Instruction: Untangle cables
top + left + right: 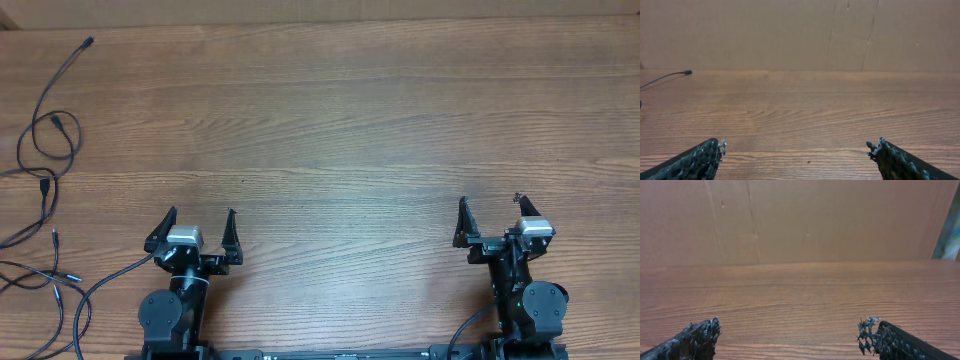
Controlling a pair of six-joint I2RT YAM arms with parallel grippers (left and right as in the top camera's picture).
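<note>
Cables at far-left edge of table, strands running mostly far-to-near, partly out of view | left gripper nearer, fingers spread wide, empty, cables off to its left | right gripper likewise spread, empty, well apart | knot possibly low-left, unclear

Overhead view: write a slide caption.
Black cables lie looped at far left; left arm and right arm idle, jaws open.

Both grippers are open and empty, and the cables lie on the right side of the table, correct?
No: the cables lie on the left side of the table, as the overhead view shows. The left gripper and right gripper are indeed open and empty.
</note>
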